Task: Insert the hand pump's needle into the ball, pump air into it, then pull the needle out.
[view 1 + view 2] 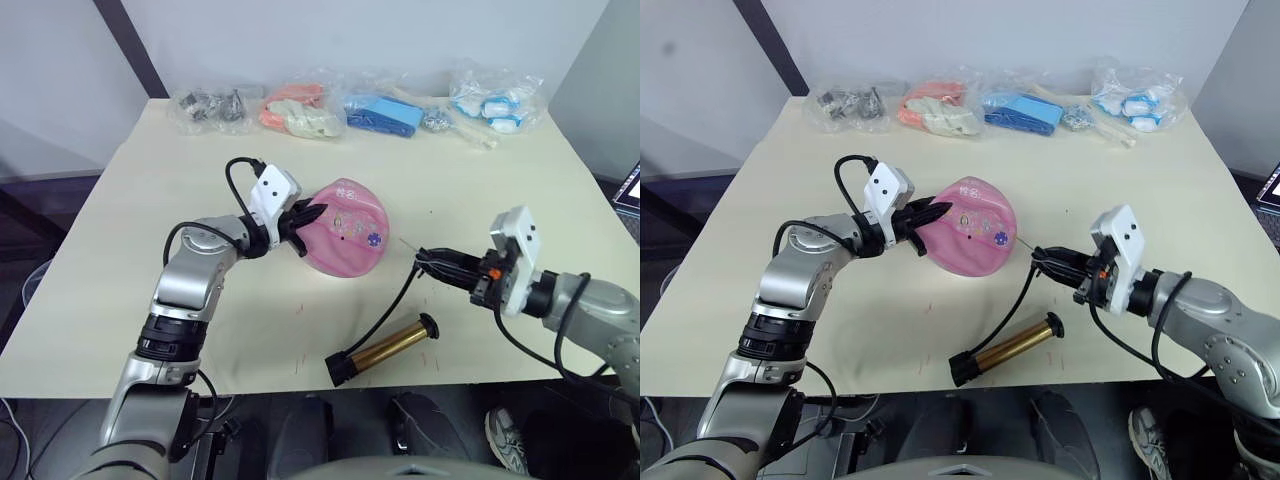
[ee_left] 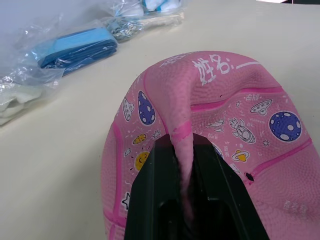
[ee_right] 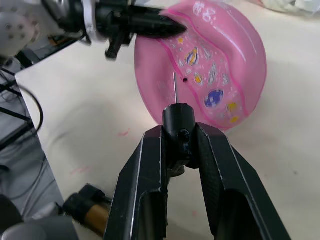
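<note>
1. Ball (image 1: 347, 238): pink and partly deflated, it lay near the middle of the table (image 1: 120, 200), and your left claw (image 1: 306, 217) was closed on a pinched fold of its rubber at the left side.
2. In the left wrist view you could see the pink fold squeezed between the two black fingers (image 2: 150, 200), with the small black valve hole (image 2: 249, 177) just beside them on the printed face.
3. Your right claw (image 1: 1048, 257) was closed on the black fitting of the needle (image 3: 175, 90); the thin silver pin pointed at the ball, its tip still well short of the valve hole.
4. The hand pump (image 1: 385, 349) lay flat on the table near the front edge, between the two arms, and its black hose (image 1: 400, 296) curved up to the right claw.
5. Several plastic bags (image 1: 380, 108) with small items lay in a row along the far edge of the table.
</note>
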Action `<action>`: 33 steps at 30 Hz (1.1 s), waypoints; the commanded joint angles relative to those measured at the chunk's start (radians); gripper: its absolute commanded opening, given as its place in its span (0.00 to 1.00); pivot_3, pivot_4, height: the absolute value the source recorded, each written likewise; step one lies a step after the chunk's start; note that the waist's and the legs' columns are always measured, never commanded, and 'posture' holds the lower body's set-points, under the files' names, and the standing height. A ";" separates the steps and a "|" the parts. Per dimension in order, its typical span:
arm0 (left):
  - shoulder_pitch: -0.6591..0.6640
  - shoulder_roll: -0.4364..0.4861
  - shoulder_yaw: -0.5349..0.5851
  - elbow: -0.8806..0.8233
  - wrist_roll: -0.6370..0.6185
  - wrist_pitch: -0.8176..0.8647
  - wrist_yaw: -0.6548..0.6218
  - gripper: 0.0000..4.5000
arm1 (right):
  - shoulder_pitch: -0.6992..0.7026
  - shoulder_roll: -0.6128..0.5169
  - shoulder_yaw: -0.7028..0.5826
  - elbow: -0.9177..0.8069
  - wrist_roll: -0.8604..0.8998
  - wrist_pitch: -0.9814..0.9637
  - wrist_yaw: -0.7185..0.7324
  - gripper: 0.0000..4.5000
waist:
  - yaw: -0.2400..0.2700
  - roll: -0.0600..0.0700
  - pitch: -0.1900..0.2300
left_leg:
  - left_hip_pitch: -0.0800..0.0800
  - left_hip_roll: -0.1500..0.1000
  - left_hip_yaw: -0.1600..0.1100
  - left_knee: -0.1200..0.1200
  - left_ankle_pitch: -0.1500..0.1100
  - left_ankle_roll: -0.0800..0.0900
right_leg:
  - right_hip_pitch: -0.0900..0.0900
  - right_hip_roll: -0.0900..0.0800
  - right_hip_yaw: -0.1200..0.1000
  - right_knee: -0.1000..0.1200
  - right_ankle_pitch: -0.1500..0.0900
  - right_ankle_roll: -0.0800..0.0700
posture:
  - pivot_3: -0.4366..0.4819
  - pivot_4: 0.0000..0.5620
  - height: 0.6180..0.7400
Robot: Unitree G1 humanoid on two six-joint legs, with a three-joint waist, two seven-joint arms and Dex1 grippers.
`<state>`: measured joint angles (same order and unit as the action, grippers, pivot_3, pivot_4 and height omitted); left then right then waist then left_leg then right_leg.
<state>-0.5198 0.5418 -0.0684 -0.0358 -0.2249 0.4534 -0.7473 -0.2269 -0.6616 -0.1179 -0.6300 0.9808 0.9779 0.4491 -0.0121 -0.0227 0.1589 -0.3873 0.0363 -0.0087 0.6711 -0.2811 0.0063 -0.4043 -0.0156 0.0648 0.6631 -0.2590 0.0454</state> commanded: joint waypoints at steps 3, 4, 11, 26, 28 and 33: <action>0.008 0.003 0.010 -0.031 0.013 -0.034 0.007 0.01 | -0.133 0.050 0.016 0.070 0.145 0.165 -0.137 0.08 | -0.001 0.000 0.000 | 0.000 0.000 0.000 0.000 0.000 0.000 | 0.000 0.000 0.000 0.000 0.000 0.000 | 0.48 0.27 1.00; 0.009 0.002 0.010 -0.030 0.013 -0.035 0.008 0.01 | -0.158 0.068 0.016 0.090 0.169 0.190 -0.174 0.08 | -0.002 0.000 0.000 | 0.000 0.000 0.000 0.000 0.000 0.000 | 0.000 0.000 0.000 0.000 0.000 0.000 | 0.48 0.27 1.00; 0.026 -0.010 0.002 -0.031 0.018 -0.051 0.019 0.01 | -0.282 0.185 0.045 0.190 0.254 0.354 -0.395 0.08 | -0.002 0.000 0.000 | -0.005 0.000 0.000 0.001 0.000 0.000 | -0.004 0.000 -0.001 0.000 0.000 0.000 | 0.48 0.27 1.00; 0.052 -0.029 -0.013 -0.049 0.041 -0.071 0.023 0.01 | -0.405 0.403 0.015 0.410 0.243 0.497 -0.632 0.08 | -0.001 0.001 -0.001 | -0.010 -0.001 -0.001 0.002 0.000 0.000 | -0.008 -0.002 -0.002 0.002 0.001 0.001 | 0.48 0.27 1.00; 0.054 -0.030 -0.013 -0.051 0.043 -0.072 0.023 0.01 | -0.413 0.415 0.011 0.423 0.225 0.500 -0.644 0.08 | -0.001 0.001 -0.001 | -0.010 -0.001 -0.001 0.002 0.000 0.000 | -0.008 -0.002 -0.002 0.002 0.001 0.001 | 0.48 0.27 1.00; 0.056 -0.031 -0.016 -0.057 0.049 -0.069 0.020 0.01 | -0.453 0.468 -0.054 0.490 0.201 0.488 -0.689 0.08 | -0.001 0.001 -0.001 | -0.010 -0.001 -0.001 0.002 0.000 0.000 | -0.008 -0.002 -0.002 0.002 0.001 0.001 | 0.48 0.27 1.00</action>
<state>-0.4693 0.5171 -0.0633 -0.0693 -0.1791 0.3855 -0.7212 -0.6486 -0.2028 -0.1237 -0.1332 1.1781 1.4784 -0.2280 -0.0133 -0.0217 0.1579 -0.3972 0.0355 -0.0101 0.6729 -0.2808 0.0064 -0.4126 -0.0175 0.0626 0.6651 -0.2579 0.0461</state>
